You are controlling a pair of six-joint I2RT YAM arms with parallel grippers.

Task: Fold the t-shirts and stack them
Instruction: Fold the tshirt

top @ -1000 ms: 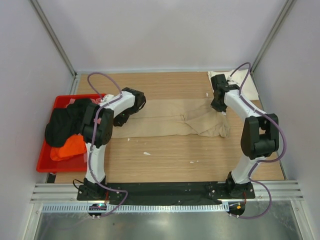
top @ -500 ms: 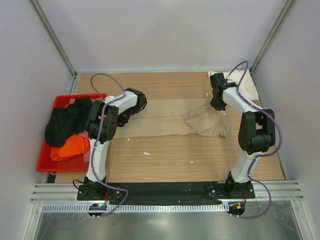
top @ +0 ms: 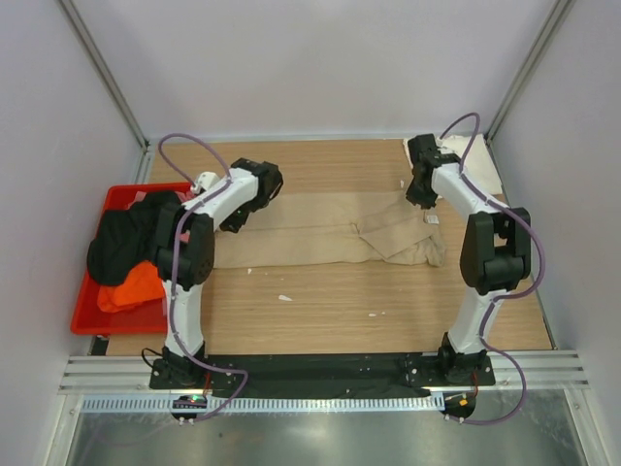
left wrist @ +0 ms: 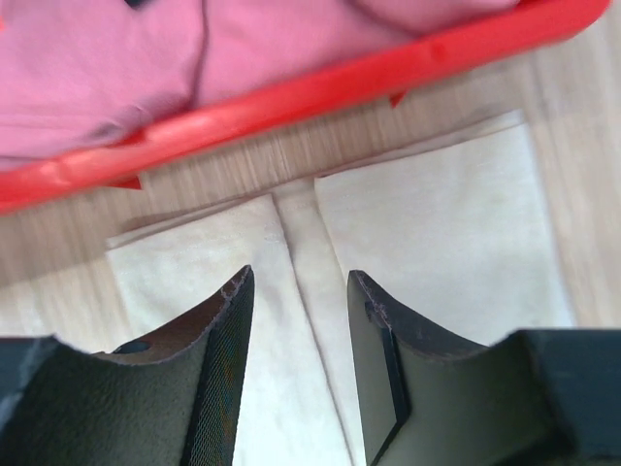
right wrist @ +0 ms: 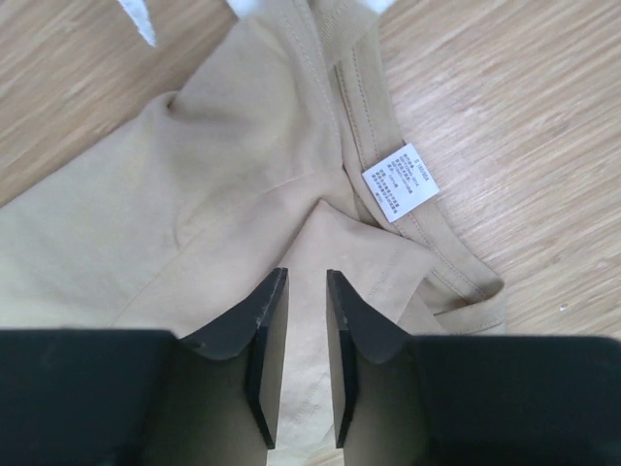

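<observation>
A tan t-shirt [top: 330,233] lies across the table, folded lengthwise into a long strip. My left gripper [top: 233,221] hovers open over its left end [left wrist: 437,243], where two folded edges meet; nothing is between the fingers. My right gripper [top: 419,199] stands over the collar end [right wrist: 223,146], close to the white label [right wrist: 400,183]. Its jaws are a narrow gap apart and hold nothing. A cream-white t-shirt [top: 475,160] lies at the back right corner. Black [top: 126,243], orange [top: 136,288] and pink [left wrist: 146,58] t-shirts sit in the bin.
The red plastic bin [top: 92,316] stands at the left edge of the table, its rim [left wrist: 320,87] just beyond the tan shirt's end. Small white scraps [top: 284,297] lie on the wood in front of the shirt. Walls close in the back and sides.
The right gripper has parted its jaws. Both grippers have drawn slightly toward the back; the shirt stays flat.
</observation>
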